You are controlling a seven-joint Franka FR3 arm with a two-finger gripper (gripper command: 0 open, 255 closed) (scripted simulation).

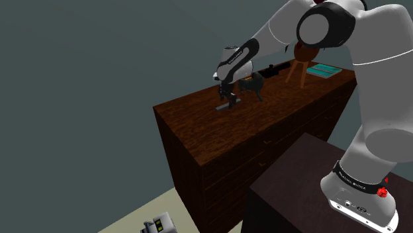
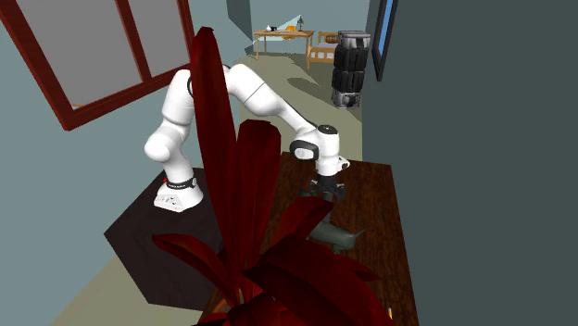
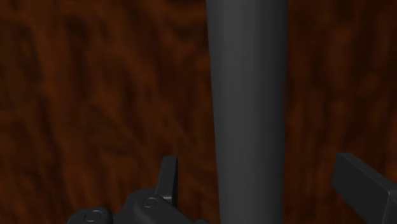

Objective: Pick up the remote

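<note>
Hand [image 1: 229, 99] low over grey remote [image 1: 222, 106] on dark wooden dresser [image 1: 198, 132]; stand [image 1: 291, 192] lower right.

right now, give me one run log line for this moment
phase: reach | gripper: open, straddling remote, not touching | remote: flat on wooden dresser | lifted: no

No wording could be read. Pale marks on the dark band [image 1: 359, 177] near the foot of the arm [image 1: 370, 99] and on its wrist [image 1: 233, 63] were too fine to make out.
</note>
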